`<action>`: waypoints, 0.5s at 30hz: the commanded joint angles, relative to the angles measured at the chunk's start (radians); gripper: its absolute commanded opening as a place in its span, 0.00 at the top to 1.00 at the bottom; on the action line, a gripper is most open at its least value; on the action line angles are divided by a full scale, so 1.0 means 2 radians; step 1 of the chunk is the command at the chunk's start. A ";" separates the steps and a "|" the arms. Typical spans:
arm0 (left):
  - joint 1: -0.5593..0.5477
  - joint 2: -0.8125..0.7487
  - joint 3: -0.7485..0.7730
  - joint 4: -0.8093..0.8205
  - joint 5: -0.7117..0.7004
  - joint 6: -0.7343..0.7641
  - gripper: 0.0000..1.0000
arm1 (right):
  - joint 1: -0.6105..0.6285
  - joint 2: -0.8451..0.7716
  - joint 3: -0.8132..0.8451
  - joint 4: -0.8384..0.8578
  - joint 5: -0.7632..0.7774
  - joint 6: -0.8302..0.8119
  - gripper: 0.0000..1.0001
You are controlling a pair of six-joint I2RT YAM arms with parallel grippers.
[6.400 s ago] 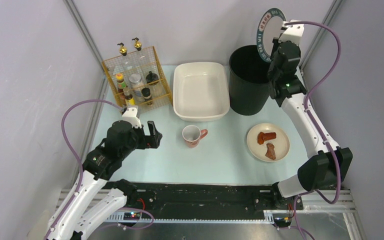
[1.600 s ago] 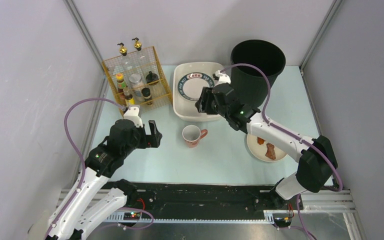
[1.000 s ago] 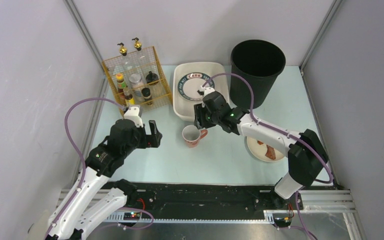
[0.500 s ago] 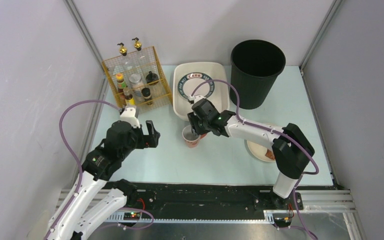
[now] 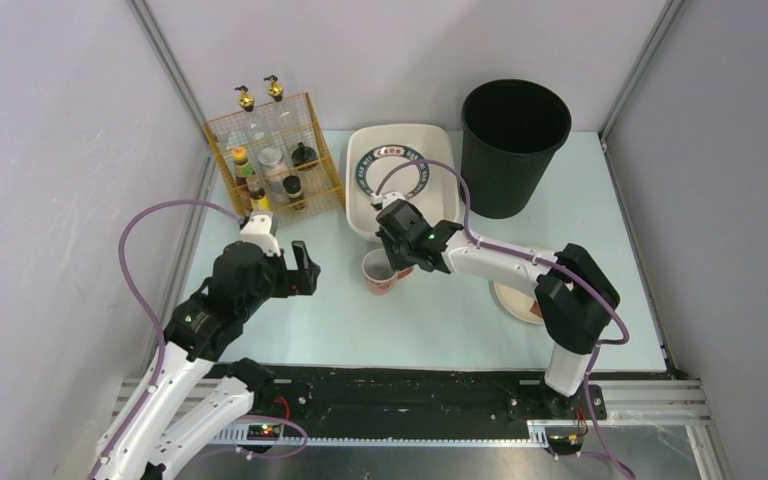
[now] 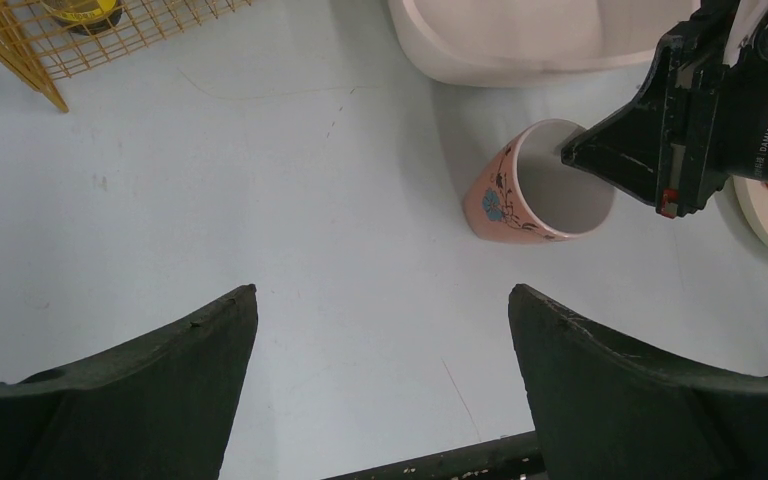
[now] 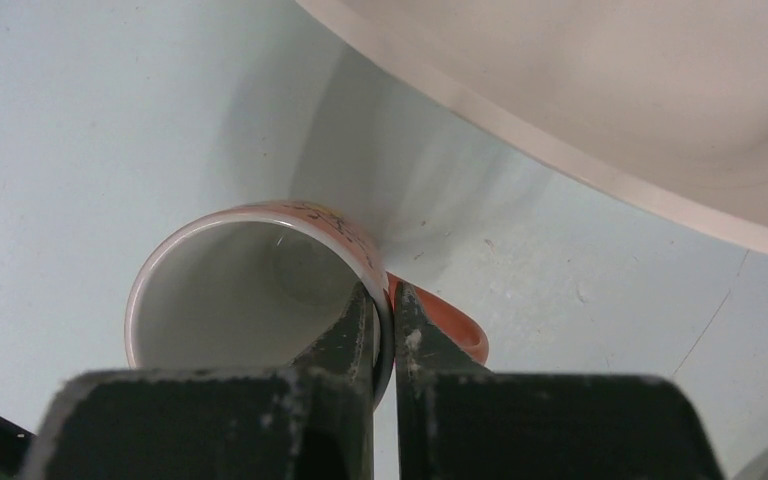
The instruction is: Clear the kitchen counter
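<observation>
Though one round patterned plate (image 5: pixel 385 175) sits in the white rectangular basin (image 5: pixel 352 190), the pale mint-blue matte kitchen counter (image 5: pixel 440 320) looks under half cleared. Cream plate of brown scraps (image 5: pixel 512 292) not yet moved. Pink floral ceramic mug (image 7: pixel 230 290) stands mid-counter, just before basin. Right gripper (image 7: pixel 382 300) clamps its wall beside handle, one finger inside. Left gripper (image 6: pixel 382 295) gapes empty, nearby.

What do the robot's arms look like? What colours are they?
The left arm and right arm are white tubes with chunky black joints, each trailing a looping purple cable. The left gripper and right gripper are black, with broad flat jaws. Small white lettering is printed on the right one.
</observation>
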 commanded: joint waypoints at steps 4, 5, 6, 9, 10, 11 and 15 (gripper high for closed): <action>-0.002 0.002 0.000 0.004 -0.005 -0.004 0.02 | 0.014 -0.044 0.024 0.000 0.009 -0.003 1.00; -0.001 0.001 0.000 0.004 -0.005 -0.003 0.02 | 0.016 -0.050 0.024 0.000 0.008 -0.003 1.00; -0.002 0.001 0.000 0.004 -0.005 -0.003 0.02 | 0.017 -0.063 0.024 -0.001 0.007 -0.002 1.00; -0.002 -0.001 0.000 0.003 -0.004 -0.003 0.02 | 0.019 -0.089 0.025 -0.001 0.001 -0.002 1.00; -0.002 -0.001 0.000 0.003 -0.004 -0.003 0.01 | 0.019 -0.103 0.026 -0.002 0.001 -0.004 1.00; -0.002 -0.001 0.000 0.004 -0.003 -0.003 0.02 | 0.019 -0.109 0.028 -0.006 0.003 -0.004 1.00; -0.002 -0.001 0.000 0.003 -0.002 -0.004 0.02 | 0.016 -0.143 0.047 -0.017 0.014 -0.009 1.00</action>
